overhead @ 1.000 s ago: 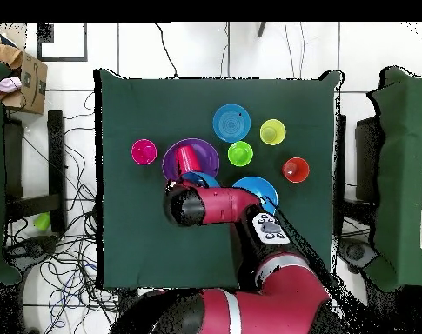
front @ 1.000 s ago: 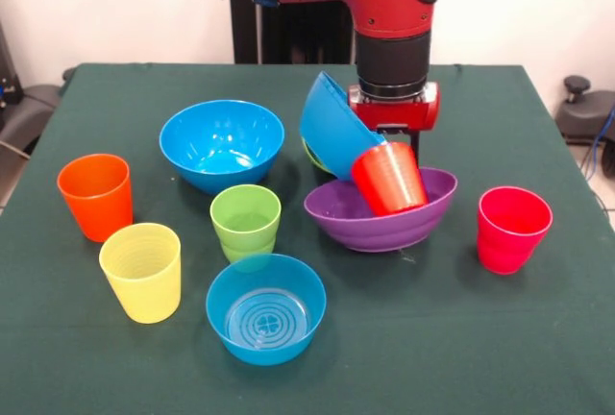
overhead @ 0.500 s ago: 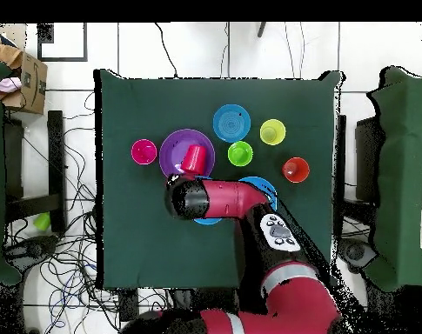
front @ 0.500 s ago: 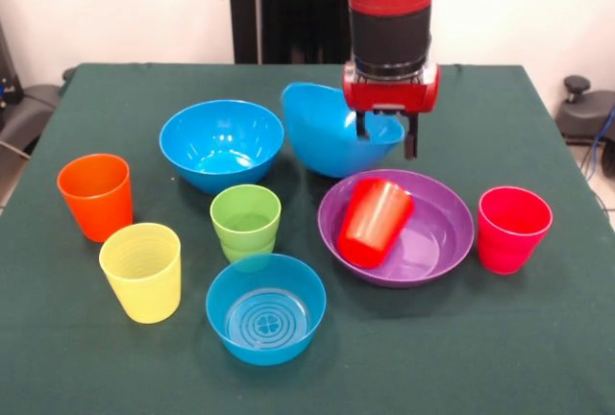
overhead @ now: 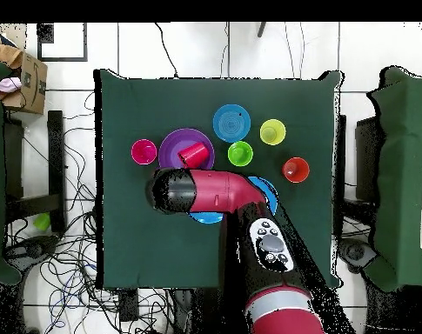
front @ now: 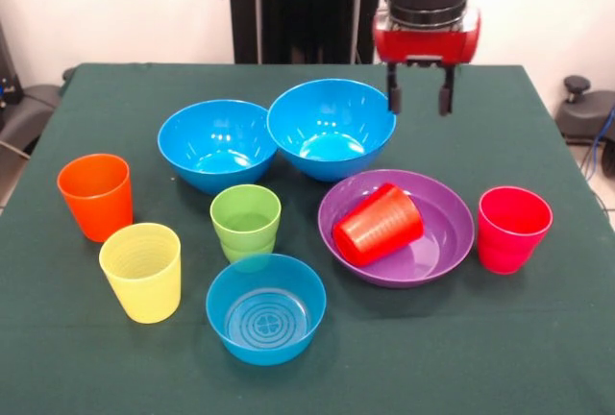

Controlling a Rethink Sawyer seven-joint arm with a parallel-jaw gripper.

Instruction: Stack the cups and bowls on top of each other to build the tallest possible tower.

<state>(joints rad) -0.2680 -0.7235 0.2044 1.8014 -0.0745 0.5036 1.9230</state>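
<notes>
My gripper (front: 416,98) is open and empty, in the air behind the purple bowl (front: 444,232) and right of a large blue bowl (front: 331,127). A second large blue bowl (front: 221,143) touches that one on its left. A red cup (front: 378,223) lies on its side inside the purple bowl. The pinkish-red cup (front: 512,228), light green cup (front: 246,221), orange cup (front: 95,196), yellow cup (front: 142,271) and small ringed blue bowl (front: 266,309) stand apart, upright. The small green bowl is hidden. No tower stands. In the overhead view the arm (overhead: 205,191) covers the gripper.
The green table (front: 538,338) ends just past the pinkish-red cup on the right. In the overhead view the purple bowl (overhead: 170,148) and red cup (overhead: 193,154) lie just beyond the arm, which covers most of both large blue bowls (overhead: 264,185).
The gripper has let go of the large blue bowl, risen and moved right in the front view. That bowl went from tilted to upright. The red cup toppled onto its side in the purple bowl.
</notes>
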